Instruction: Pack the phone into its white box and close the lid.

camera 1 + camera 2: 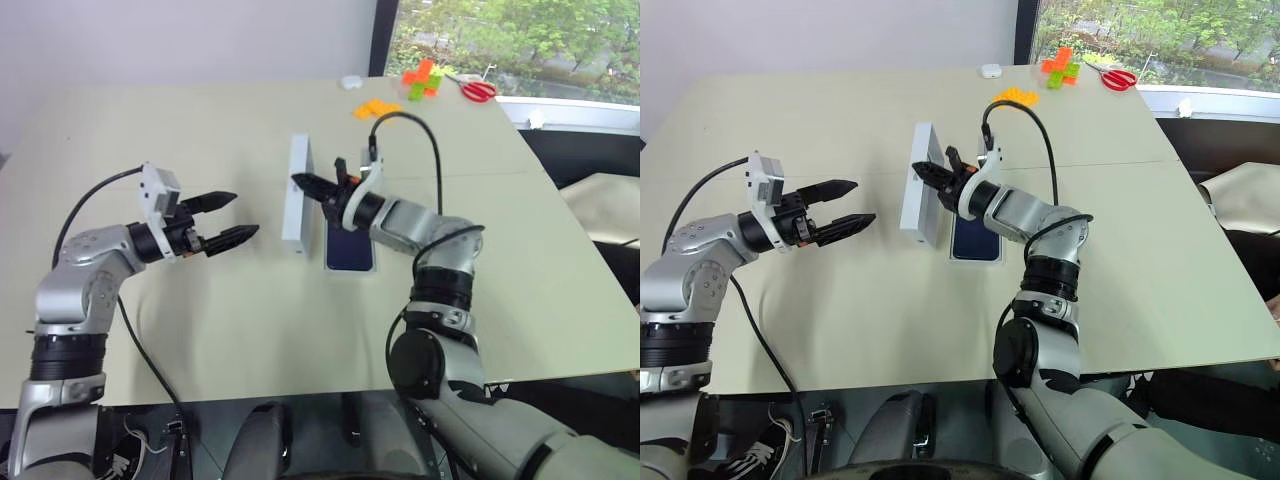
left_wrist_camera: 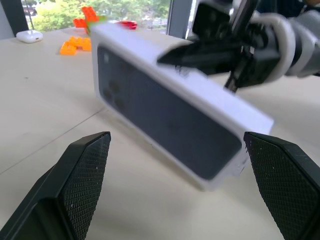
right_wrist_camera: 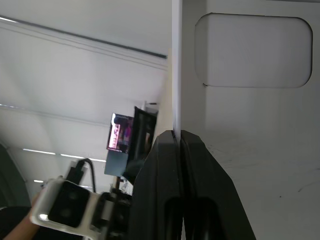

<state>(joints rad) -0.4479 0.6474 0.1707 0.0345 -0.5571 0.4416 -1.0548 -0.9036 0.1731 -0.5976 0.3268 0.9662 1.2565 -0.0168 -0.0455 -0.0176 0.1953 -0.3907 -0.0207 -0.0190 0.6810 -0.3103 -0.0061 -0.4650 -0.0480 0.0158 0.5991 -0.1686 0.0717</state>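
Note:
The phone [image 1: 349,250] lies dark and flat in the white box [image 1: 327,262] at the table's middle. The lid [image 1: 297,195] is held upright above the table at the box's left side. Its printed dark blue face [image 2: 165,115] is turned toward my left gripper. My right gripper [image 1: 308,184] is shut on the lid's upper rim, its fingers [image 3: 167,165] pinching the thin wall beside the white inner face [image 3: 250,125]. My left gripper [image 1: 228,217] hangs open a short way left of the lid, apart from it, with nothing between its fingers [image 2: 82,170].
Orange and green blocks [image 1: 420,78], small orange pieces [image 1: 375,108], red scissors [image 1: 480,91] and a white earbud case [image 1: 350,82] lie at the far edge near the window. The table's right edge [image 1: 600,260] drops off beside my right arm.

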